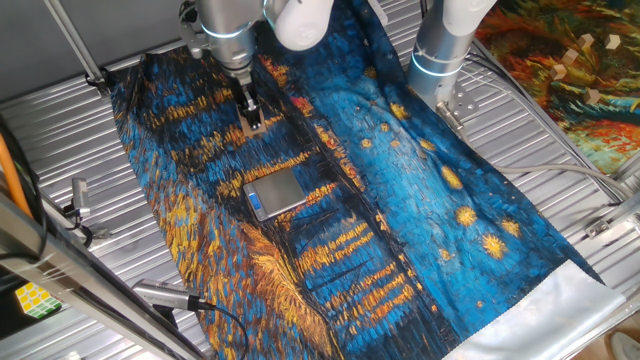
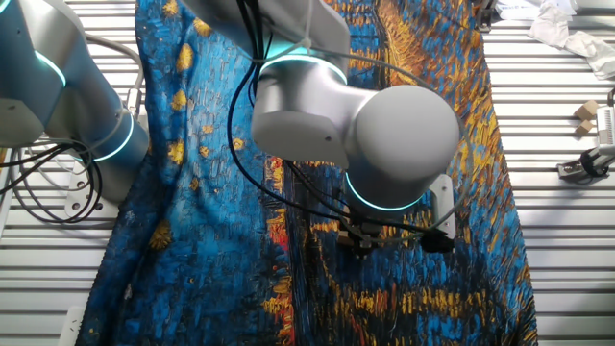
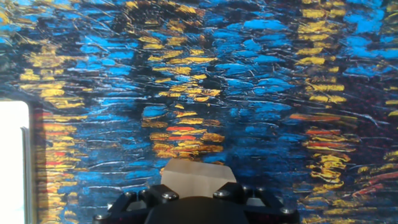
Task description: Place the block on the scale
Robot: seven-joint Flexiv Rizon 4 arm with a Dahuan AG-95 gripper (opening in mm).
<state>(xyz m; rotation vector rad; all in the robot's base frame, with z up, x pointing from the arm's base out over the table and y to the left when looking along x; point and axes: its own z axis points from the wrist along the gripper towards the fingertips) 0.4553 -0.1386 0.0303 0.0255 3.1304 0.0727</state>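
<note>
The tan wooden block (image 3: 196, 173) sits between my fingers in the hand view, and also shows in one fixed view (image 1: 256, 124). My gripper (image 1: 250, 112) is shut on it and holds it just over the painted cloth, a little behind the scale. The silver-grey scale (image 1: 277, 190) lies flat on the cloth with its blue display at its near-left edge. In the hand view my gripper (image 3: 196, 190) is at the bottom and the scale (image 3: 12, 163) shows as a bright patch at the left edge. In the other fixed view my arm hides the scale and the block.
A blue and yellow painted cloth (image 1: 420, 200) covers the slatted metal table (image 1: 60, 130). A second arm's base (image 1: 440, 55) stands at the back. A multicoloured puzzle cube (image 1: 30, 298) sits at the front left. Small wooden pieces (image 2: 583, 113) lie off the cloth.
</note>
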